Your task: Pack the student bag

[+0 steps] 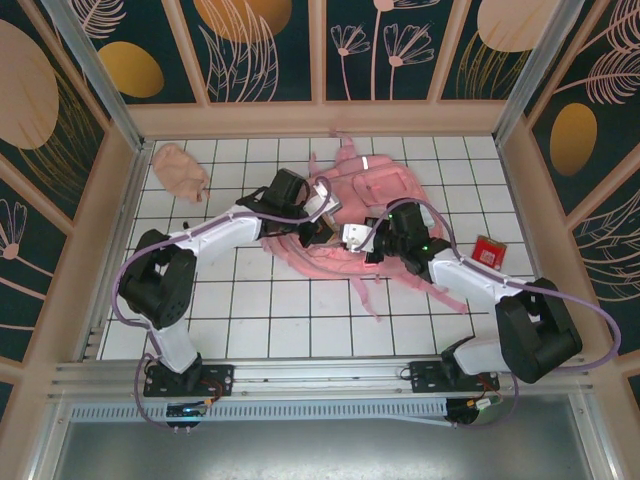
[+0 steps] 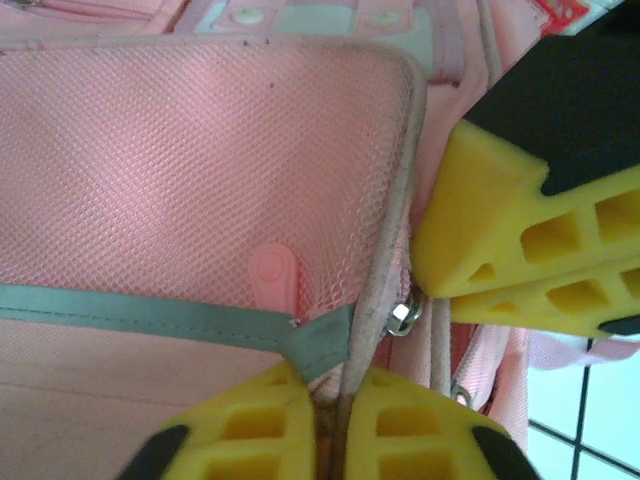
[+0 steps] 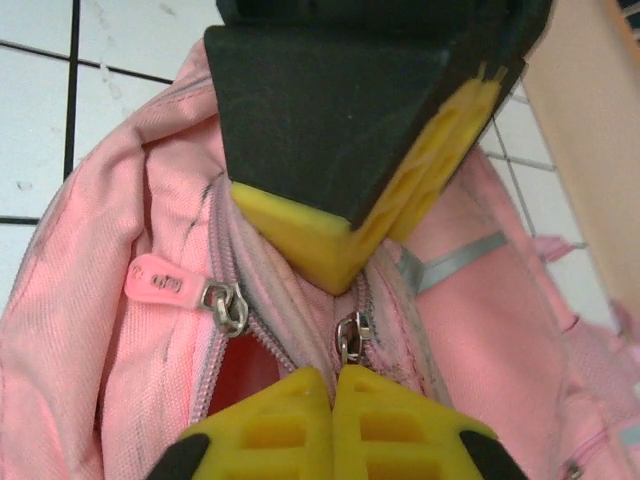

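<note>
The student bag (image 1: pixel 378 185) is a pink backpack lying flat at the table's middle back. My left gripper (image 1: pixel 322 225) comes in from the left. In its wrist view it (image 2: pixel 338 420) is shut on the bag's grey piped seam beside the mesh pocket (image 2: pixel 180 150). My right gripper (image 1: pixel 350 238) meets it from the right. It (image 3: pixel 335 410) is shut on the pull of a metal zip slider (image 3: pixel 350 335) on the bag (image 3: pixel 100 330). The left fingers (image 3: pixel 310 240) press the bag just beyond that zip. A second slider with a pink tab (image 3: pixel 160 283) sits left, beside a gap showing red inside (image 3: pixel 240 370).
A small peach cloth pouch (image 1: pixel 180 170) lies at the back left. A red packet (image 1: pixel 490 250) lies right of the bag by the right arm. Pink straps (image 1: pixel 365 290) trail toward the near side. Wooden walls (image 1: pixel 520 180) fence the white tiled table.
</note>
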### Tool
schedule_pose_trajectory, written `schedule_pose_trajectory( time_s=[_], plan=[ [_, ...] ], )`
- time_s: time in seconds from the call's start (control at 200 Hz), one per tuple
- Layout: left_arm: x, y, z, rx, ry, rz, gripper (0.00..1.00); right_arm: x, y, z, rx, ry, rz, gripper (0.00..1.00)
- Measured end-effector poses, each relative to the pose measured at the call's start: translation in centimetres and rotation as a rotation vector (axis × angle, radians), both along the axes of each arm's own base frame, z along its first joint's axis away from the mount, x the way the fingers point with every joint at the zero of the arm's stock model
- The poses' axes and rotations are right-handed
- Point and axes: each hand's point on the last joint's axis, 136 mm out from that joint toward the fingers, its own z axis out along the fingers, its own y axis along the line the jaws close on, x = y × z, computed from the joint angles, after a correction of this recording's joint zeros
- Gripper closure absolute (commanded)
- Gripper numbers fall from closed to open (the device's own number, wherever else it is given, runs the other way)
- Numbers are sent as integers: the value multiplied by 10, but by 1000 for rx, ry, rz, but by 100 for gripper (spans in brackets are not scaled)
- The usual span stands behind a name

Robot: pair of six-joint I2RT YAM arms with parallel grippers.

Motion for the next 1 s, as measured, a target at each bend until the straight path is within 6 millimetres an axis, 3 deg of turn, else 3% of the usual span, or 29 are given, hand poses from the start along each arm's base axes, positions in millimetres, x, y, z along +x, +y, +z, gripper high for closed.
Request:
schedule_pose_trajectory(
  time_s=[0.065,0.175,0.25,0.315,0.385,0.505,0.716,1.001],
  plan=[
    [-5,2,9,-38,11,5,57,-2,0,-2,4,-7,1,100],
    [-20,11,45,-111,-9,42,53,-2,1,-2,21,-14,-3,100],
    [-32,16,68,-180,-11,63,53,-1,2,0,45,-11,-11,100],
    [-43,20,76,-236,20,97,55,-2,3,1,70,-1,-15,100],
    [-53,25,64,-258,81,149,55,-4,5,1,91,17,-15,100],
    [-64,26,24,-212,221,246,56,-6,7,4,121,36,-12,100],
    [-52,12,-10,-160,343,353,60,-8,10,7,155,67,-7,100],
    [-31,6,-13,-88,306,419,61,-9,10,9,181,101,-11,100]
  ],
)
